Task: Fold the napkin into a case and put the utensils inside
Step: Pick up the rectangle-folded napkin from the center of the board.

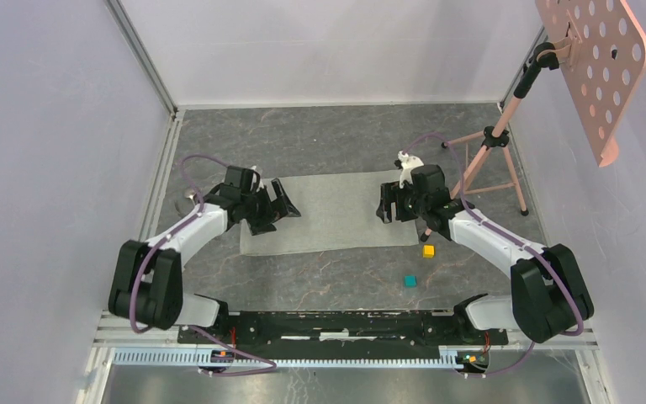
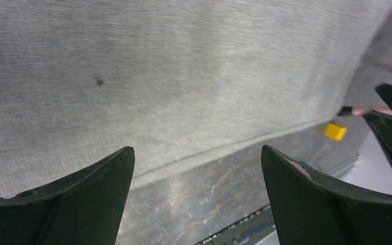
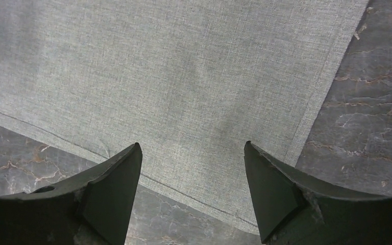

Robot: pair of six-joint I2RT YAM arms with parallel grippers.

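Note:
The grey-green napkin lies flat and unfolded on the dark marbled table, between my two grippers. My left gripper hovers open over its left end. In the left wrist view the napkin fills most of the frame, and the open left gripper straddles its near hem with nothing between the fingers. My right gripper stands open over the right end. In the right wrist view this gripper sits just above the napkin near its corner, also holding nothing. The utensils are not clearly in view.
A yellow cube and a teal cube sit on the table near the napkin's right front corner; the yellow cube also shows in the left wrist view. A pink tripod carrying a perforated board stands back right. White walls enclose the table.

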